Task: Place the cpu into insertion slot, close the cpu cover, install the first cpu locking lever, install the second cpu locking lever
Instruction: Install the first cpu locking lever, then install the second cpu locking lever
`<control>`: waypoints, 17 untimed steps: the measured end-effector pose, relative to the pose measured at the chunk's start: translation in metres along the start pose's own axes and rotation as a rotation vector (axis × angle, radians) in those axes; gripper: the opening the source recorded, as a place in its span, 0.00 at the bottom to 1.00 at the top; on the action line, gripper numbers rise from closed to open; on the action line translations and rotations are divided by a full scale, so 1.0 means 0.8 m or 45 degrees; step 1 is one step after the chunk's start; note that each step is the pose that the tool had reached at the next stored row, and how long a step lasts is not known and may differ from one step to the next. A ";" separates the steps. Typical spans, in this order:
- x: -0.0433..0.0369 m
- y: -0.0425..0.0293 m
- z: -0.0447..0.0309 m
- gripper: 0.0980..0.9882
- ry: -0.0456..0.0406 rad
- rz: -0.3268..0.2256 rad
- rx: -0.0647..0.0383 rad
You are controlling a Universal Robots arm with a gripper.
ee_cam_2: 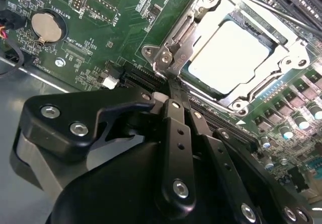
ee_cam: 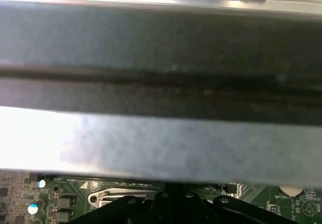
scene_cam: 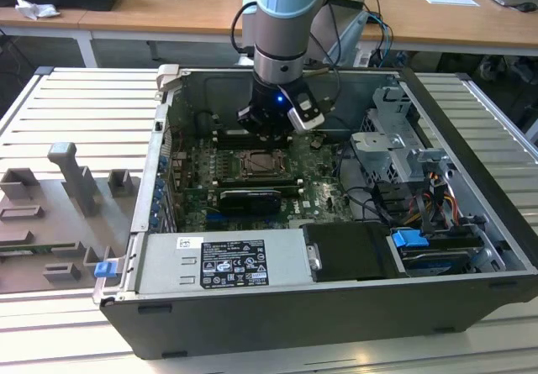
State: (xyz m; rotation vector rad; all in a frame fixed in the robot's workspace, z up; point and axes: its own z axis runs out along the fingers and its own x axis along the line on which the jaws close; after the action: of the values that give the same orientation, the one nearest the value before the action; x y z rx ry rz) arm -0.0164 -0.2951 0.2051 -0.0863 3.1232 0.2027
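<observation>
Your pincer (ee_cam_2: 170,90) was pinched narrow and empty, tips just beside the cover's (ee_cam_2: 177,38) corner. The chip (ee_cam_2: 229,50) sat under that cover, mid-board (ee_cam_2: 115,38). Latching looked the step in hand, calling for a steady push.

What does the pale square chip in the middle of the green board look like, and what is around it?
The small, flat, square cpu has a smooth, pale beige-silver metal top with nothing sticking up from it. It lies level, set into the green circuit board. The silvery metal cpu cover is down over it, framing its edges, and the chip's middle shows through the square cut-out. The black gripper is at one corner of that frame, apart from the chip.
</observation>
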 end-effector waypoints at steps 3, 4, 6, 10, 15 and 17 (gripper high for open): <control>0.000 0.0018 -0.0141 0.01 0.000 0.000 0.000; 0.000 0.0018 -0.0149 0.01 0.000 0.000 0.000; 0.000 -0.0004 -0.0153 0.01 0.000 0.000 0.000; 0.000 -0.0056 -0.0160 0.01 0.000 0.000 0.000; 0.000 -0.0084 -0.0163 0.01 0.000 0.000 0.000; 0.000 -0.0093 -0.0164 0.01 0.000 0.000 0.000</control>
State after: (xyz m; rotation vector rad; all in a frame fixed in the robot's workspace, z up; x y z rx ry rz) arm -0.0164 -0.3042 0.2171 -0.0863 3.1234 0.2026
